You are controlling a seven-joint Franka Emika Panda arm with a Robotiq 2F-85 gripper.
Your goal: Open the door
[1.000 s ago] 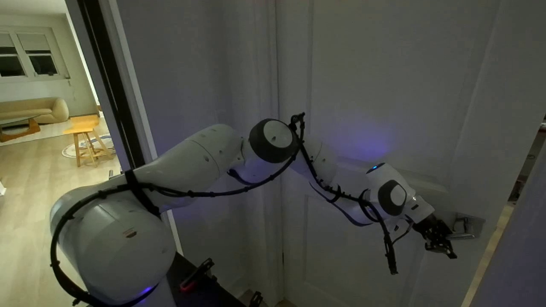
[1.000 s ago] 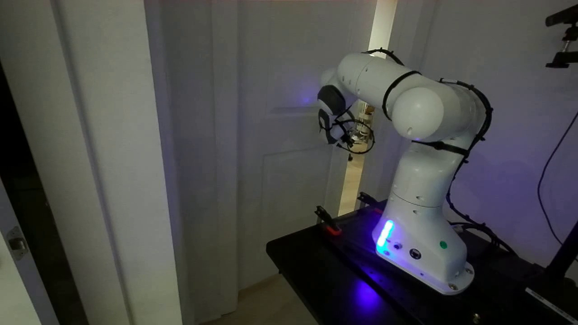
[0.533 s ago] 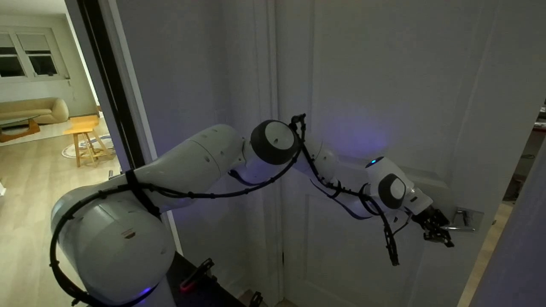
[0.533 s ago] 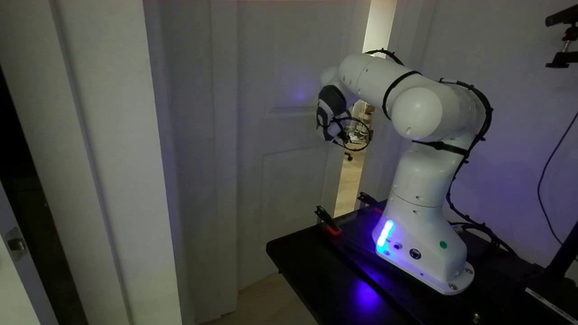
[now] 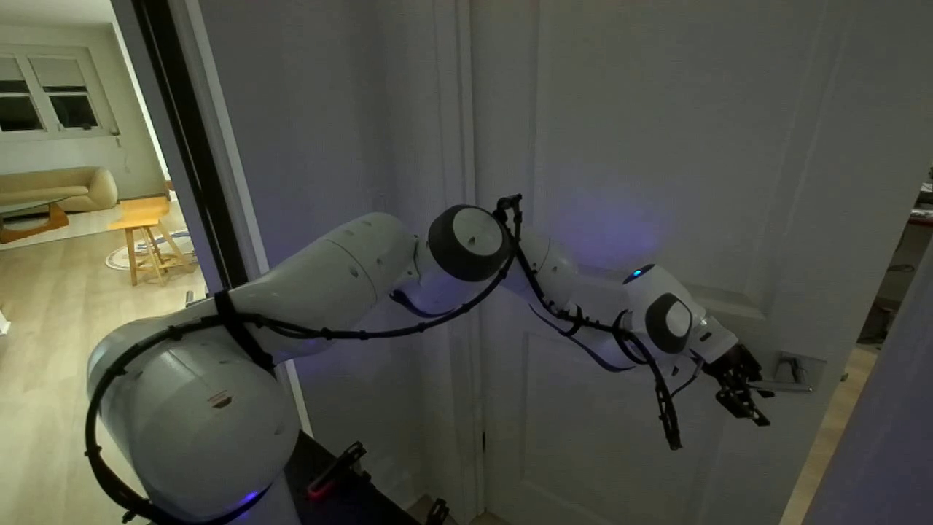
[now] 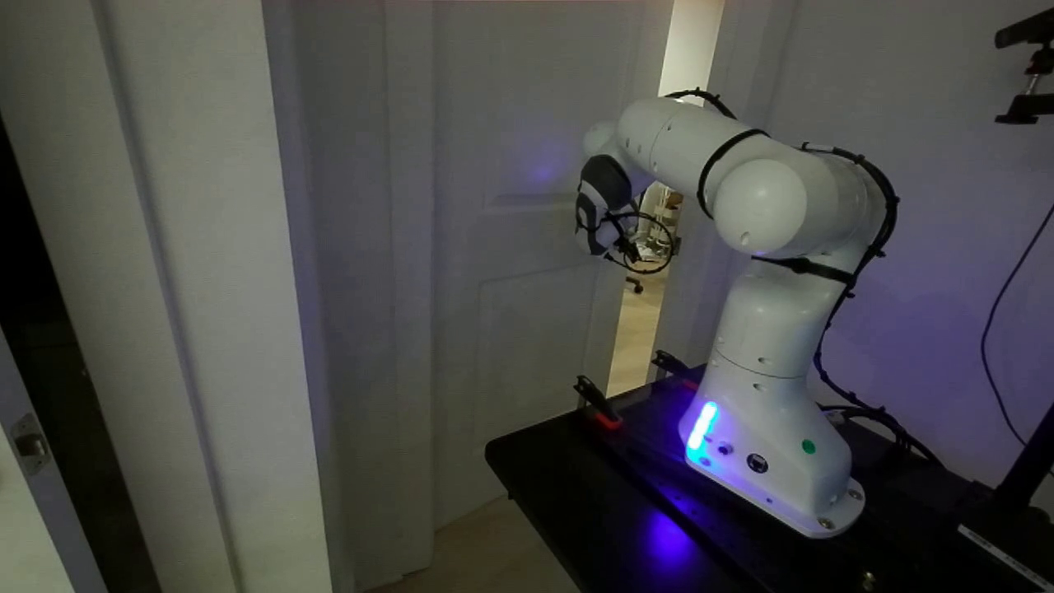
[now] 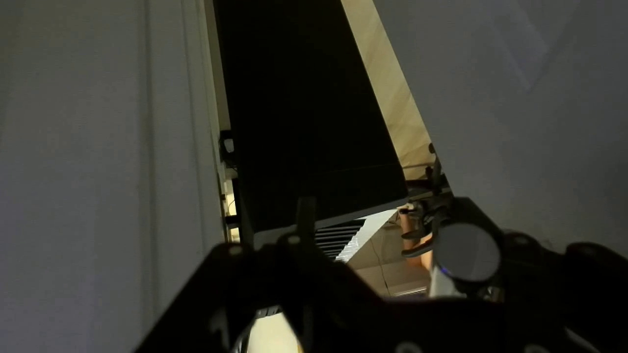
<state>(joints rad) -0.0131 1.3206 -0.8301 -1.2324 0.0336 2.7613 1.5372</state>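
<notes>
The white panelled door (image 5: 656, 146) stands ajar; in an exterior view a bright gap runs between the door (image 6: 535, 329) and its frame. Its silver lever handle (image 5: 793, 386) lies just right of my gripper (image 5: 765, 408). The fingers are spread apart, one above the other in that view. The lever's free end passes behind the upper finger, and whether they touch I cannot tell. In the wrist view the dark fingers of my gripper (image 7: 384, 206) stand apart, with the room beyond the gap showing between them. My gripper itself is hidden behind the arm in an exterior view (image 6: 605, 202).
Beyond the gap, the wrist view shows a large dark panel (image 7: 309, 113) and a wooden floor strip (image 7: 392, 98). The arm stands on a black table (image 6: 593, 494) with clamps (image 6: 601, 403) at its edge. A wall (image 5: 875, 437) borders the gap.
The gap beside the door has widened a little, and my gripper has moved slightly with it. The fingers, close together at the handle a second ago, have spread apart.
</notes>
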